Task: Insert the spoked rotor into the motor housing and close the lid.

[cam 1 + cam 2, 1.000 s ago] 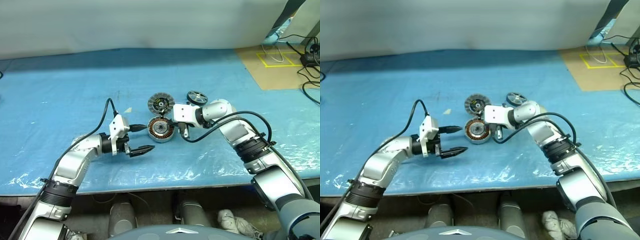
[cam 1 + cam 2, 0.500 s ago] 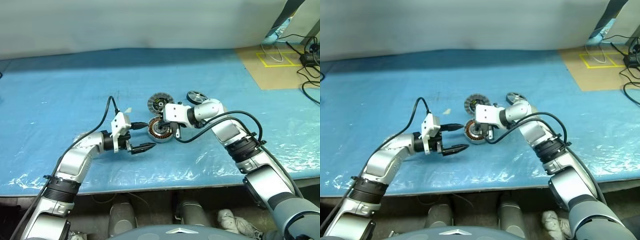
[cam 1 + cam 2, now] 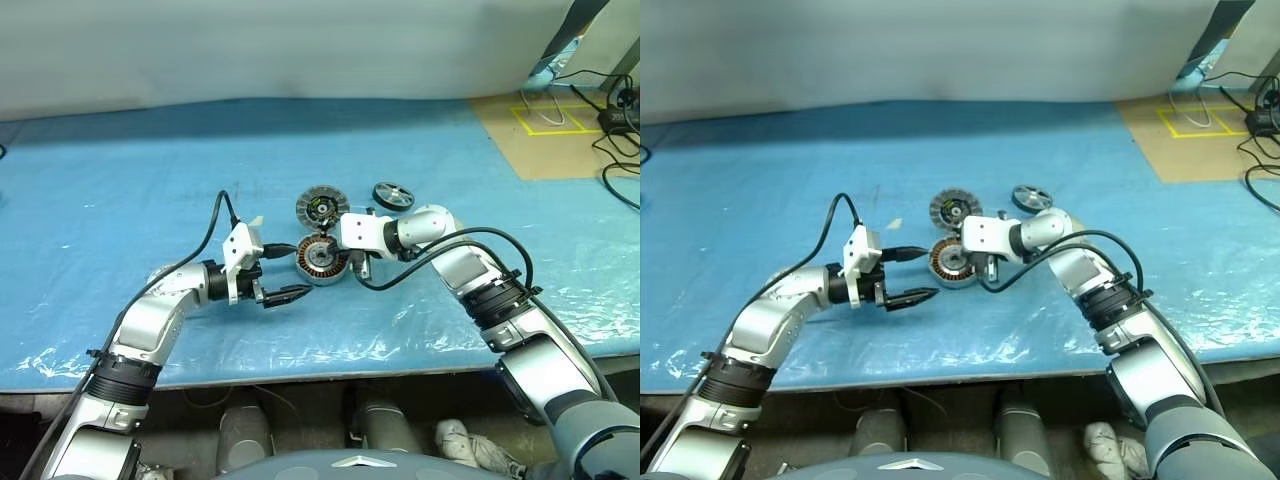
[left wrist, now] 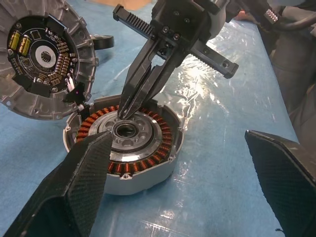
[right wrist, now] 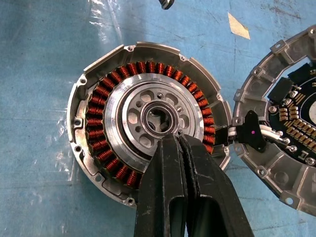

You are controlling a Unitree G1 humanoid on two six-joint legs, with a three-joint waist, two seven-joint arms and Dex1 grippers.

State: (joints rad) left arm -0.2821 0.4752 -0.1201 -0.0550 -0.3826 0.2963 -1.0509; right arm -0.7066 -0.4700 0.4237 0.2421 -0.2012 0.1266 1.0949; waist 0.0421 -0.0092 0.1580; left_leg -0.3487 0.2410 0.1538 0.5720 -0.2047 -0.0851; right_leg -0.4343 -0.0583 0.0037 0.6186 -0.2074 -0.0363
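**Right gripper tips at the hub of the open housing**

I see my right gripper (image 5: 177,140) with its two black fingers pressed together and holding nothing. In the right wrist view the tips sit at the edge of the silver centre hub of the motor housing (image 3: 322,259); whether they really touch the metal I cannot tell. The housing stands open on the blue sheet (image 3: 150,170), and the ring of copper-orange windings is visible all around the hub.

My left gripper (image 3: 285,272) is just to the left of the housing, pointing to the right toward it. Its fingers are spread wide apart and nothing is between them. In the left wrist view they frame the housing from the near-left side without touching it.

The lid (image 3: 322,207) lies just beyond the housing, on the far side, almost against its rim, with the dark centre facing up. The spoked rotor (image 3: 394,194) lies flat to the right of the lid, apart from both grippers.
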